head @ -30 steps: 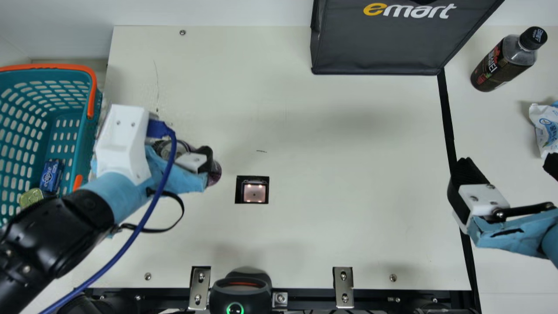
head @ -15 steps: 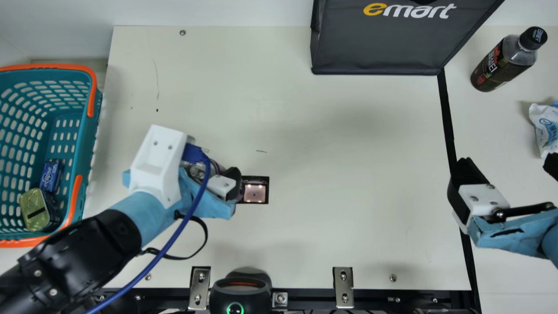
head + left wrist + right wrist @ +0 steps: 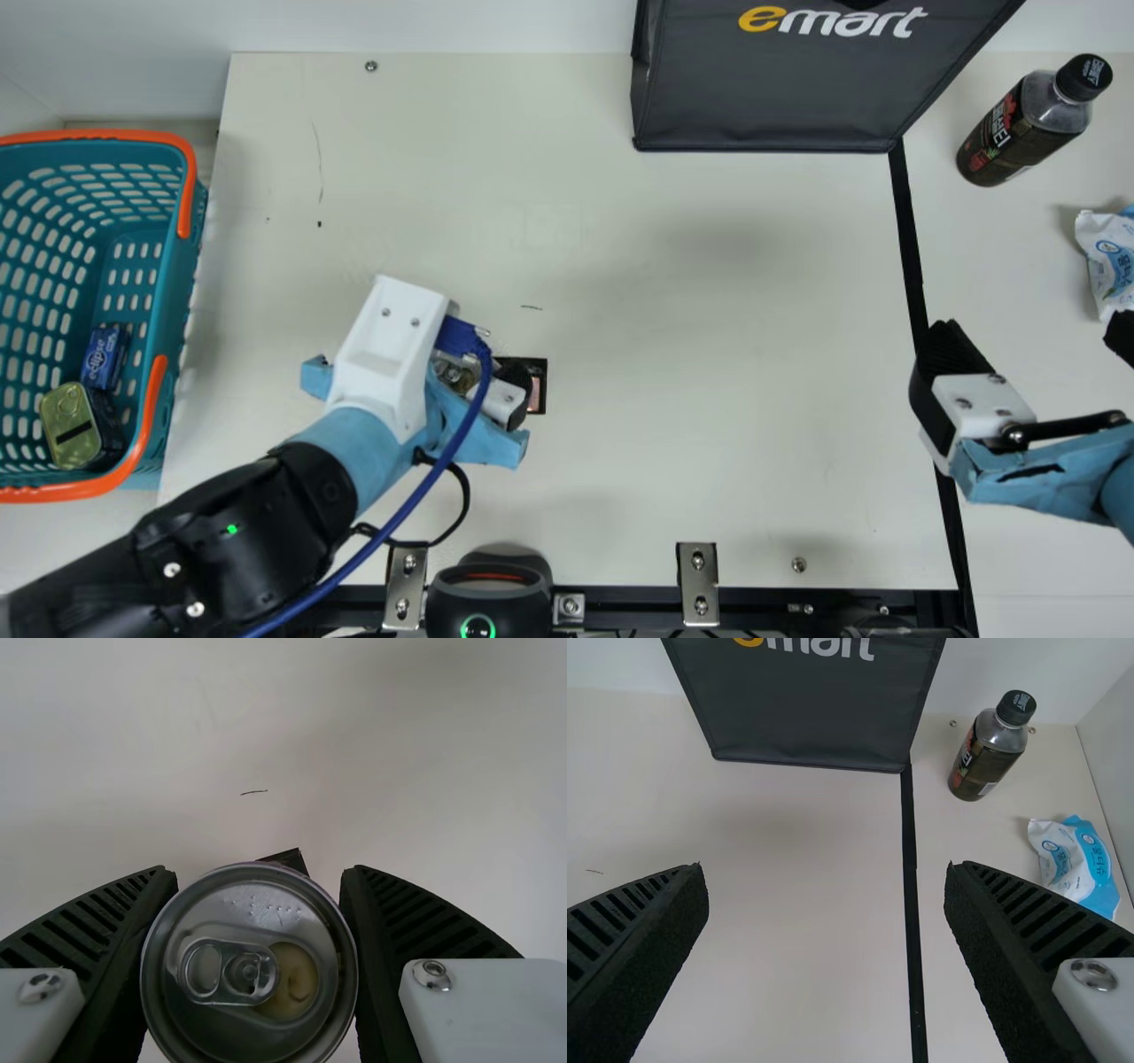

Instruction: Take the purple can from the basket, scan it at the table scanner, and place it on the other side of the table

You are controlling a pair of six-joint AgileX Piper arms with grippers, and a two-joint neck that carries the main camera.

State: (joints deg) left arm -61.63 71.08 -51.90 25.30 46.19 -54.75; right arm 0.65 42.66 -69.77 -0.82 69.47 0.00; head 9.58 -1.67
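1. While your left jaws (image 3: 257, 873) hold the purple can with the bare metal lid and ring pull (image 3: 248, 966), snug between both black ribbed pads, you're right at the scan, by the look of it.
2. And look at the line-up: lid towards your left wrist camera, long axis running away from it, the square black-framed scanner window (image 3: 537, 395) peeking out just past the rim. You'll probably want a small shift or turn to bring the barcode over that glass; which way the code faces, you can't tell.
3. Left arm's the nearer by far! Your right jaws (image 3: 1036, 337) stand wide and empty, well apart, over the right side of the cream worktop (image 3: 709, 425).
4. Scan first, then across to the right; watch the can doesn't slip or knock the scanner's frame.
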